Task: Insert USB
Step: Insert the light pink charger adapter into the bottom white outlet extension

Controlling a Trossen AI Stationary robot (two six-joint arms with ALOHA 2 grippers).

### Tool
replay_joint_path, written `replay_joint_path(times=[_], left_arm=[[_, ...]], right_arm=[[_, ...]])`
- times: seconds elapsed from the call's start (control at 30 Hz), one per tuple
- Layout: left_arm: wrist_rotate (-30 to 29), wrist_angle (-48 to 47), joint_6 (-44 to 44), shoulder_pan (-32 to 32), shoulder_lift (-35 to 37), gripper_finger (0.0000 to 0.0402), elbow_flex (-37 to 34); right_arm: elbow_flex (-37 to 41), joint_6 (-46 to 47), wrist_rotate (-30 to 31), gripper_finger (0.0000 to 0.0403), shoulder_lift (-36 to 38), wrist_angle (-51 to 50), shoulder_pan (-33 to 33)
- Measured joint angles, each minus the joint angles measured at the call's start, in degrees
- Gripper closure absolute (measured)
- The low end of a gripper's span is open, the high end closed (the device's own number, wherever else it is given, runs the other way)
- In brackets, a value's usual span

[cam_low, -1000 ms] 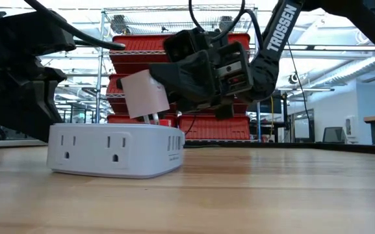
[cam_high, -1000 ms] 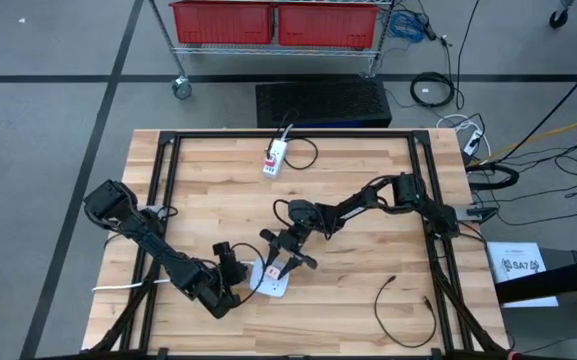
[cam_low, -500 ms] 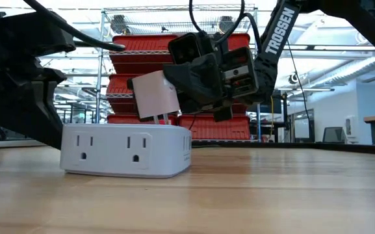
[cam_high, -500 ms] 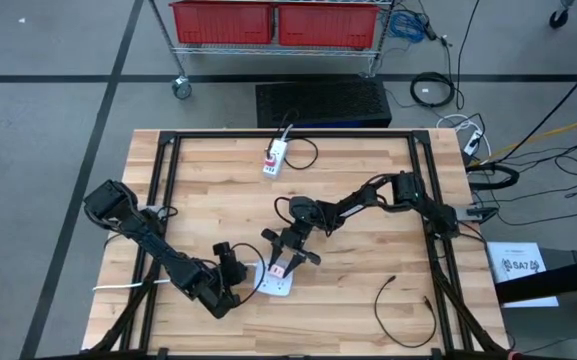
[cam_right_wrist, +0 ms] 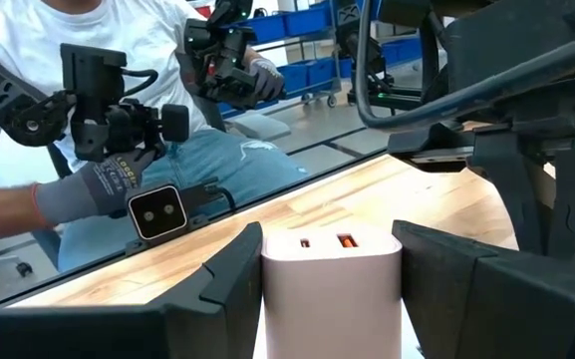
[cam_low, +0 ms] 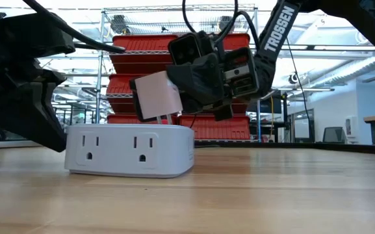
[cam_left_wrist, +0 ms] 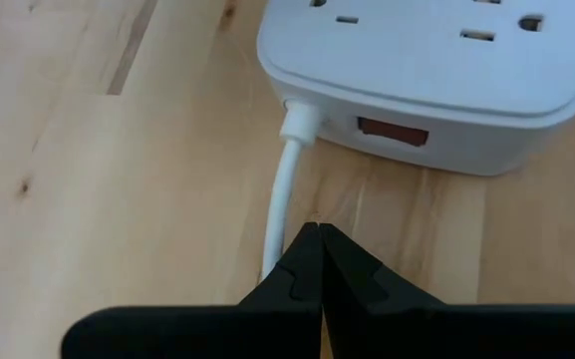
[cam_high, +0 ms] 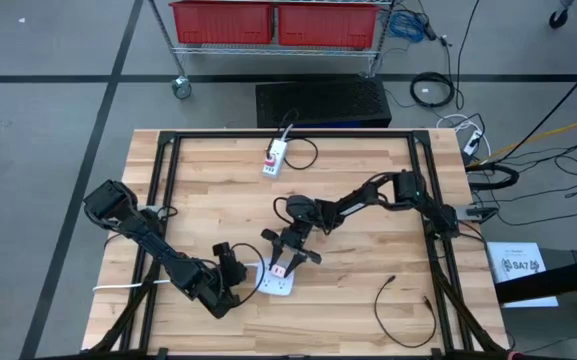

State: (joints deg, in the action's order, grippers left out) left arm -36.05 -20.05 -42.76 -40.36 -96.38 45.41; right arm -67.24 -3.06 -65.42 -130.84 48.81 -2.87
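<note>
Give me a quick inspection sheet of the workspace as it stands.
Surface: wooden table, mostly bare.
Job's things: white power strip flat on table; white USB charger held just above it, prongs down.
Clutter: second small strip at far edge.
Grippers: right gripper shut on charger; left gripper shut, empty, left of the strip.
Cables: strip's white cord; loose black cable.
Surroundings: person seated beyond table; red bins.

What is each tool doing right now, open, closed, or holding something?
Left tool: closed, holding nothing, just left of the power strip by its cord.
Right tool: closed on the white charger, above the strip.
</note>
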Motion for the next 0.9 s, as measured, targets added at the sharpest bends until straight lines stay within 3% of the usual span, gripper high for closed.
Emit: replay_joint_path(times=[0.47, 0.7, 0.9], left_arm=[[0.43, 0.02, -0.41, 0.00, 0.00, 0.0402, 0.00], [-4.74, 0.97, -4.95, -0.81, 0.28, 0.0402, 0.00], [-7.36, 3.30, -5.82, -1.95, 0.31, 0.0402, 0.00]], right_arm=[[0.05, 1.26, 1.11, 0.0240, 0.45, -2.93, -2.26], [0.36, 2.55, 8.58, 0.0240, 5.04, -7.54, -2.20], [0.44, -2.26, 17.19, 0.0240, 11.52, -20.25, -1.86]])
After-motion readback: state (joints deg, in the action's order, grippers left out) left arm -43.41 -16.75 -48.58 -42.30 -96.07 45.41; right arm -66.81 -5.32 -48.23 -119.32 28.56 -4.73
